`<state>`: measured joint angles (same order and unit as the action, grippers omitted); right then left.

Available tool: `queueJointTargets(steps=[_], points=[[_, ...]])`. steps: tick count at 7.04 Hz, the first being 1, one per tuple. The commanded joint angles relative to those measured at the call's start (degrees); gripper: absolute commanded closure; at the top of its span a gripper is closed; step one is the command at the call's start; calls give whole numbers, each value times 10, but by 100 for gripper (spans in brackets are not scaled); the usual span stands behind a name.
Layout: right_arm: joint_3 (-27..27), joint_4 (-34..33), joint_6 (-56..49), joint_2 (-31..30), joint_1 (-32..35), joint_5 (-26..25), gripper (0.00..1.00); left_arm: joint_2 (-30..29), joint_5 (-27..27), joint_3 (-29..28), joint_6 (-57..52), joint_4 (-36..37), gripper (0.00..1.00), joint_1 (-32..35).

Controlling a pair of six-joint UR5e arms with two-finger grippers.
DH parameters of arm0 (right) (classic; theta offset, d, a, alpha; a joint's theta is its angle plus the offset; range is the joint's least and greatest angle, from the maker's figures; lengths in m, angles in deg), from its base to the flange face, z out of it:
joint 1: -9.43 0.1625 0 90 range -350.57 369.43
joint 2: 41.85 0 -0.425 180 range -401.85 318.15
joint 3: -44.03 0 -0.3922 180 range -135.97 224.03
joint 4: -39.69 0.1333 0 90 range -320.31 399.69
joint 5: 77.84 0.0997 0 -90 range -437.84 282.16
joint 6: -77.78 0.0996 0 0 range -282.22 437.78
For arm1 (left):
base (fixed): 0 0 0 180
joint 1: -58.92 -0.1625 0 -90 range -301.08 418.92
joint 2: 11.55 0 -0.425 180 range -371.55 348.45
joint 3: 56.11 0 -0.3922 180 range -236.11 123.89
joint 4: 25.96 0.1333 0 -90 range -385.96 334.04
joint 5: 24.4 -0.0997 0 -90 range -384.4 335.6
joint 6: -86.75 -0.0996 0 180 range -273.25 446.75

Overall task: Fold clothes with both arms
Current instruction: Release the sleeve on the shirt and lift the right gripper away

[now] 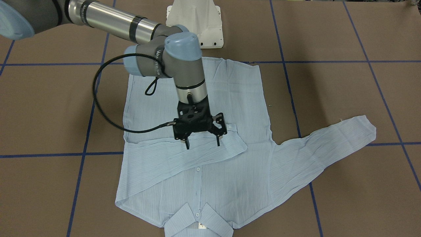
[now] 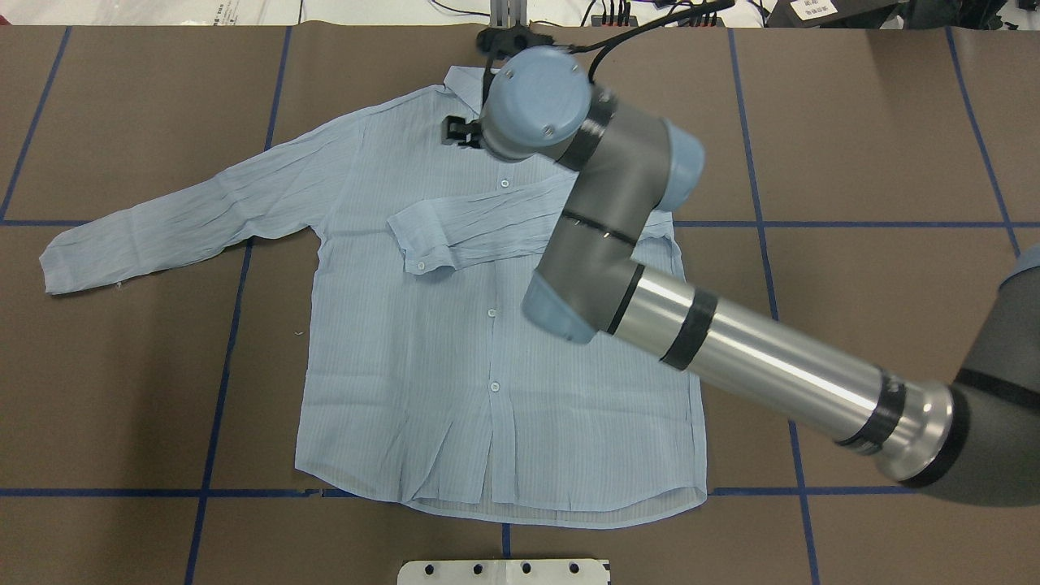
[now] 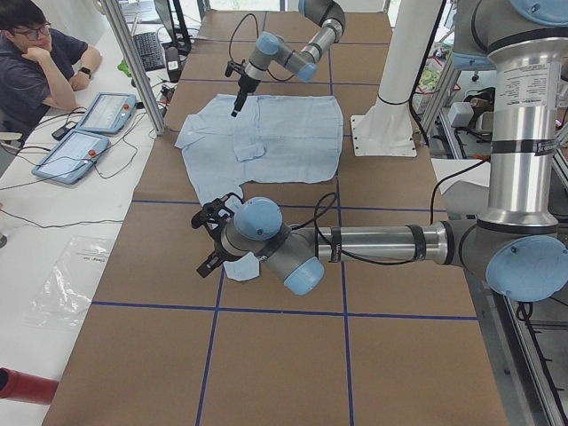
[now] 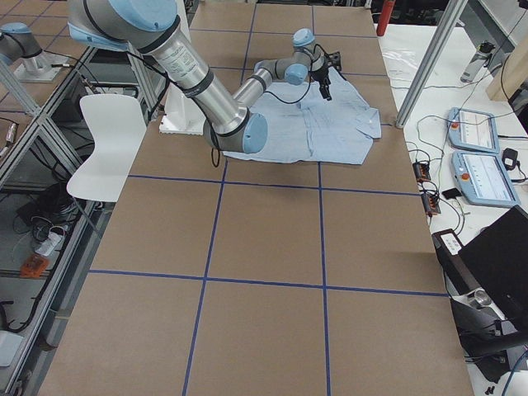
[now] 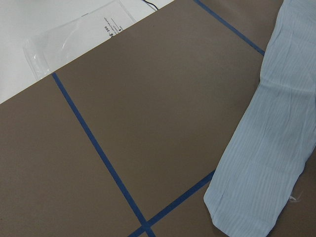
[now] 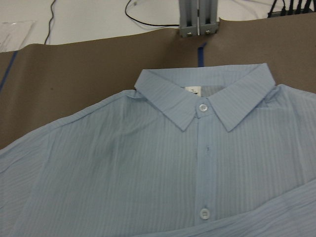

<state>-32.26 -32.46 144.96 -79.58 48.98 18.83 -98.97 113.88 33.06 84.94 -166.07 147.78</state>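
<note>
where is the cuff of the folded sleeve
Overhead view: the cuff lies on the shirt front, left of the button line, near the right pincer.

Right pincer points down, jaws apart.

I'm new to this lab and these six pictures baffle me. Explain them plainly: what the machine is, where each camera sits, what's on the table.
The machine is two jointed robot arms, each ending in two-finger jaws. Four cameras are fixed: one facing the robot, one above and behind it, one at each table end. Two more ride on the wrists. On the brown table lies a light-blue shirt, buttoned, face up. One sleeve is folded across the chest; the other lies stretched out. The right arm hangs over the folded sleeve, jaws open, holding nothing. The left arm is raised beside the stretched sleeve's cuff; whether its jaws are open I cannot tell.
</note>
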Motion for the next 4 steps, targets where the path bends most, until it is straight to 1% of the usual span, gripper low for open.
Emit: queueJointTargets(steps=[1,2,3,4], points=[[-97,-64,-166,-117,118,128,0,3,-4,-21,113,-77,0,-7],[-122,-75,-240,-166,177,168,0,15,-6,-21,191,-96,0,-19],[-134,-67,-312,-217,228,222,0,33,-8,-22,270,-132,0,-42],[-150,-66,-386,-259,270,263,0,43,-25,-22,361,-182,0,-71]])
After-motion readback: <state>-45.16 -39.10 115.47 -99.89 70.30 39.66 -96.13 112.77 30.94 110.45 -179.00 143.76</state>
